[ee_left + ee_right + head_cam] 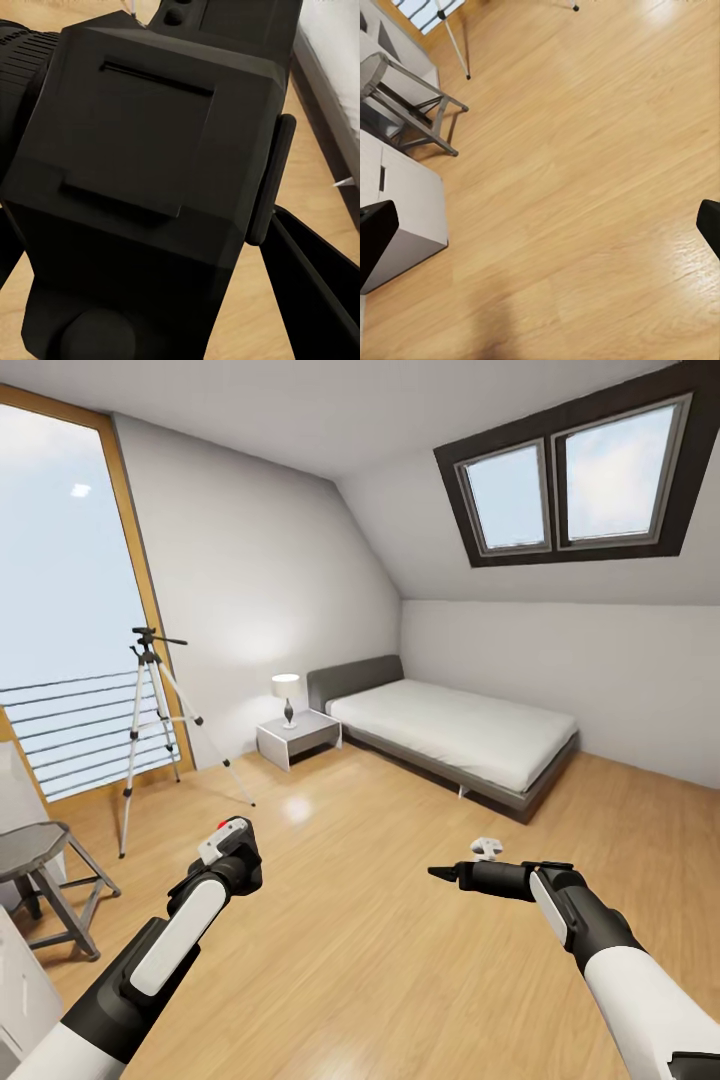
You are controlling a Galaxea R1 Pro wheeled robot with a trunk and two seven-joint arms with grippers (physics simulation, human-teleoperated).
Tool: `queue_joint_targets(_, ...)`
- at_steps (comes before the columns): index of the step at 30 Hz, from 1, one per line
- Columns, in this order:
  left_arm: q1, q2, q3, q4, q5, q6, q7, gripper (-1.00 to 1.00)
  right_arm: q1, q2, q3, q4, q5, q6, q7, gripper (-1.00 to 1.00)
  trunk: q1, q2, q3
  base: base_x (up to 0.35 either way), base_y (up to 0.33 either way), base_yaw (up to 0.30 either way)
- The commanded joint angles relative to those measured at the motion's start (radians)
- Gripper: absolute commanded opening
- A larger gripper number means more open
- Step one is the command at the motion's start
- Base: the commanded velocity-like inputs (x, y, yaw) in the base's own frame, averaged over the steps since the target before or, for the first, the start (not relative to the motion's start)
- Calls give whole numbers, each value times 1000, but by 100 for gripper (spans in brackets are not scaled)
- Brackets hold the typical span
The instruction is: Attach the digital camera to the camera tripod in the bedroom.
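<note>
The left gripper point(228, 842) is held up above the wood floor point(360, 920). It has the digital camera point(142, 187) in its grip. In the left wrist view the black camera body sits right up against the lens, and one dark finger point(315, 285) lies beside it. In the head view the camera is the black bulk at the end of the gripper.

The right gripper point(440, 873) points out over the floor, level with the left one and well apart from it. Its two fingers point(375, 240) stand wide apart in the right wrist view, with bare floor between them. It holds nothing. Something small and white point(487, 848) sits on top of this arm; it is too small to tell what it is.

The camera tripod point(152, 735) stands on its three thin legs ahead of the left gripper, near the tall window point(60, 600). Its black head is bare. A grey stool point(45, 880) stands just out to the side of the left arm. The low grey bed point(460, 740) is far ahead of the right gripper, against the wall, with a small white side table point(298, 738) and a lamp point(287, 695) next to it.
</note>
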Motion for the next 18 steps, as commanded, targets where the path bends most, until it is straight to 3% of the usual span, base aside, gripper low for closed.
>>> queue_joint_targets(1, -1, 1, -2, -2, 2, 4, 6, -100, 0, 0, -1, 0, -8, 8, 0, 100, -4, 6, 2, 0, 0, 0)
queue_joint_targets(18, -1, 1, -2, -2, 2, 4, 6, -100, -1, 0, 0, 0, -6, 8, -2, 100, -69, 125, 55, 0, 0, 0)
